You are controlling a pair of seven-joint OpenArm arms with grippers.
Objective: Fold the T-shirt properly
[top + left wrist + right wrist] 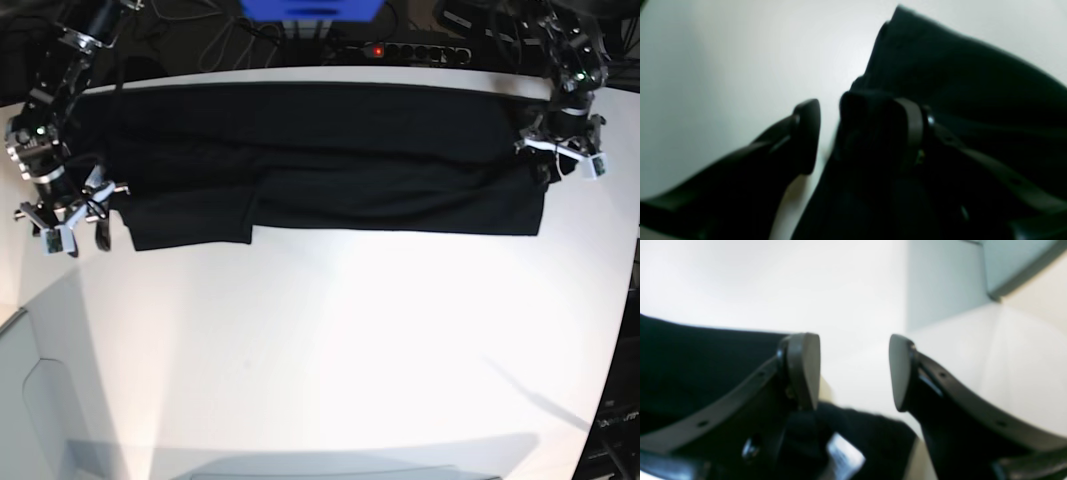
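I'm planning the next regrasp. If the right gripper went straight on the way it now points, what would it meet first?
Probably bare white table: between the right gripper fingers only tabletop shows ahead. The T-shirt lies to one side and below. Depth is unclear.

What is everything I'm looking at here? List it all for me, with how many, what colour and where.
T-shirt: one, black, folded into a long band across the far part of the table.
White tag: one, on the shirt cloth just below the right tool.
Table: one, white, bare over its near part.
Power strip: one, black with a red light, behind the table's far edge.
Blue object: one, behind the table, cut off by the frame's top edge.
Right tool: one, black, jaws apart with nothing between them, at the shirt's end.
Left tool: one, black, jaws apart, cloth draped against one jaw, at the shirt's other end.
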